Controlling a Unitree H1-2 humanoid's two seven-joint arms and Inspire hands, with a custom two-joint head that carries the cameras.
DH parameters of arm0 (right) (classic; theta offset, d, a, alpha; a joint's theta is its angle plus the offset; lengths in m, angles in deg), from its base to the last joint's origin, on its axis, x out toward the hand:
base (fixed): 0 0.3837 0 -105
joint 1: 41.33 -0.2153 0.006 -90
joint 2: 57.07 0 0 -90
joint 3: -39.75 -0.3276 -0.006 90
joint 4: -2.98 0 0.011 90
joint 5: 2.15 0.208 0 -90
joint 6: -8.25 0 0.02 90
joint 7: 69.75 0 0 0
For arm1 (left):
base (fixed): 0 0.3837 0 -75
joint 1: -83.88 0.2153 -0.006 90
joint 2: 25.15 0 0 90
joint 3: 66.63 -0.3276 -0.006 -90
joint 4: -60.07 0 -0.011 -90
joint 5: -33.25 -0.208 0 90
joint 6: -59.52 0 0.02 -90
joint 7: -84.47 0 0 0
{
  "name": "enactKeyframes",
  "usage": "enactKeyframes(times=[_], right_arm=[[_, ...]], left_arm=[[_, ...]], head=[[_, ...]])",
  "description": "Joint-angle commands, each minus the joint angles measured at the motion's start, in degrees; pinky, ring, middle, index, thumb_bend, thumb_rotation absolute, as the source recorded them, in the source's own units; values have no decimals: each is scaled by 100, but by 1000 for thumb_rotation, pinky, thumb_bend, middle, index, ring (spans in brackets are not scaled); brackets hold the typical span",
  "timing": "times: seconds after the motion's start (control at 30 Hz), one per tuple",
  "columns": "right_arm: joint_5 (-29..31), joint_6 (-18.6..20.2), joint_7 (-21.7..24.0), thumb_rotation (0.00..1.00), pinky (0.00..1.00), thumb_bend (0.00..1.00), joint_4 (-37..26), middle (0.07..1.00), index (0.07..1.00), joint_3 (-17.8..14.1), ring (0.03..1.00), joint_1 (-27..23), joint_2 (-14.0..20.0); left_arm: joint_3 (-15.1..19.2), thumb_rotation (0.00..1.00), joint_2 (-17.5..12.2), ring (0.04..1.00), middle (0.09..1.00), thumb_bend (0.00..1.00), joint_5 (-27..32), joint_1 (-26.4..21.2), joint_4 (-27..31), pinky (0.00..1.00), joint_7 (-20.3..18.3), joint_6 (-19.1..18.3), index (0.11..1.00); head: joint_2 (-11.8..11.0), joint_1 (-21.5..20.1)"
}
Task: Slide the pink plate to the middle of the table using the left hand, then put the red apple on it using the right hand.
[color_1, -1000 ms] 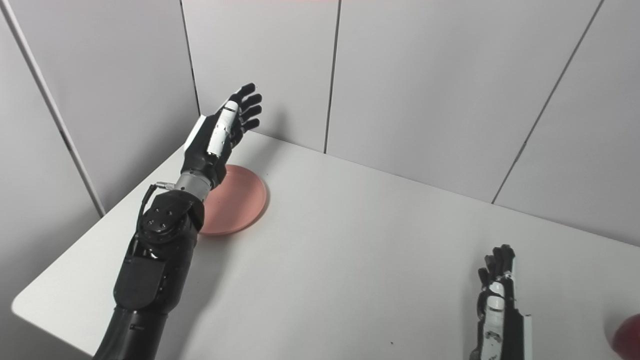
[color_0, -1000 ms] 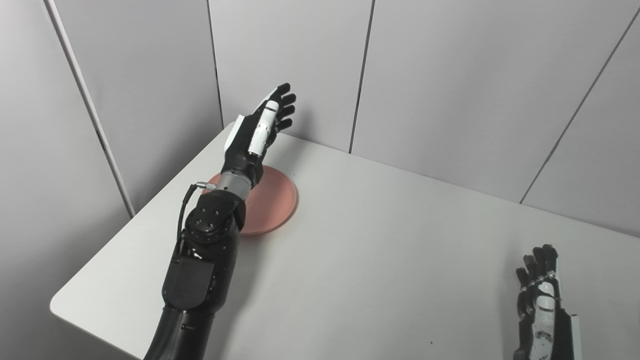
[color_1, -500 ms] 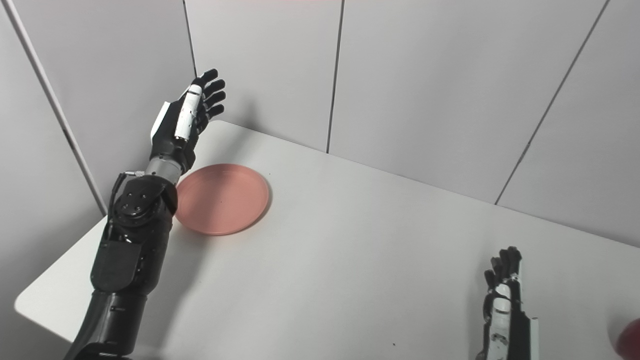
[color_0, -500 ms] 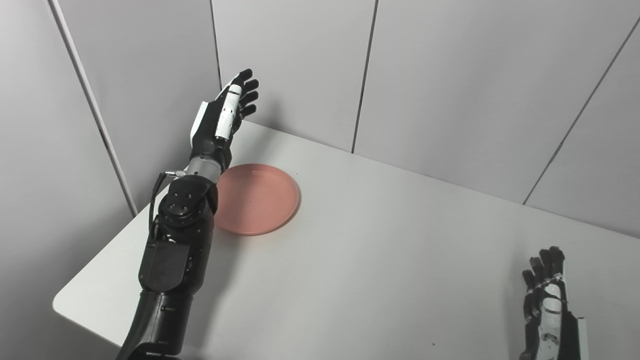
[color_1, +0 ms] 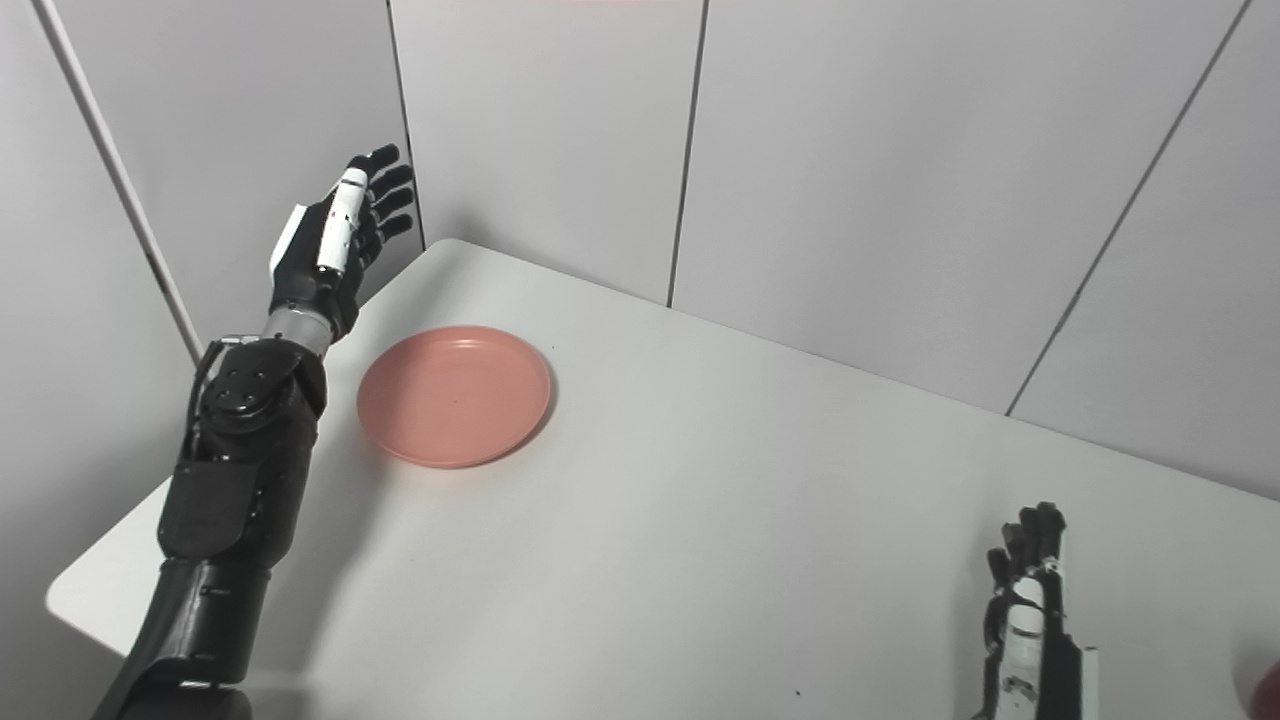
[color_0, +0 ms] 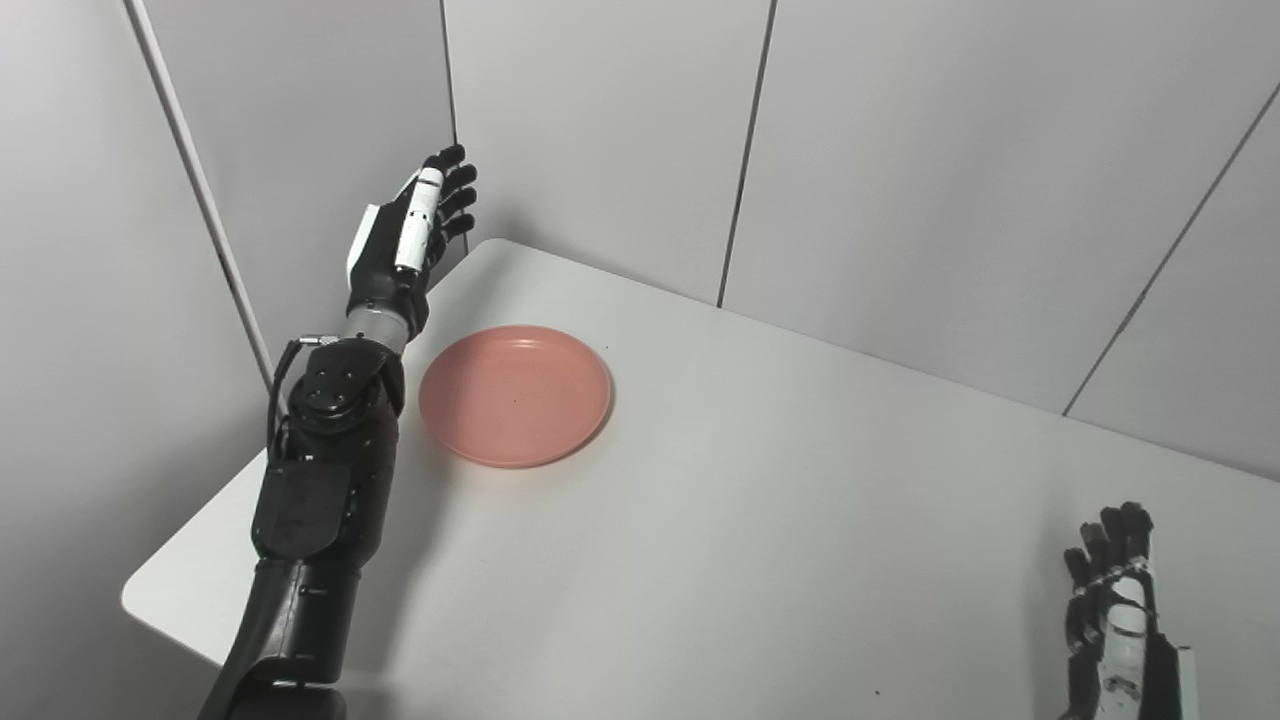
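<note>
The pink plate (color_0: 515, 394) lies flat on the white table (color_0: 760, 520) near its far left corner, nothing on it. My left hand (color_0: 410, 240) is raised above the table's left edge, just left of and beyond the plate, fingers straight and apart, holding nothing and not touching the plate. My right hand (color_0: 1115, 610) rests at the near right, fingers extended, holding nothing. A sliver of the red apple (color_1: 1270, 688) shows at the right edge of the right eye view only.
Grey panel walls (color_0: 900, 150) close off the table at the back and left. The left forearm (color_0: 320, 480) stands over the table's left edge beside the plate.
My left hand and arm have swung left off the plate, uncovering it fully. The camera has shifted slightly. The right hand stays put.
</note>
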Motion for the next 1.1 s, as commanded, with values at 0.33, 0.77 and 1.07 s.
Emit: enactKeyframes(times=[0.33, 0.77, 1.07], right_arm=[[-53, 135, 52, 1000, 1000, 101, 182, 1000, 1000, -107, 1000, 297, 166], [-60, 72, 51, 1000, 1000, 95, 225, 1000, 1000, -128, 995, 273, 178], [-22, 145, 68, 1000, 1000, 100, 158, 1000, 1000, -123, 1000, 279, 195]], left_arm=[[272, 1000, -290, 898, 886, 306, 286, -122, -388, 905, -45, 231, 854], [252, 1000, -395, 922, 912, 305, 455, -61, -1226, 935, -251, 508, 886], [295, 1000, -341, 922, 908, 311, 749, 15, -1529, 939, -386, 551, 884]], head=[[49, 34], [101, 63], [125, 72]])
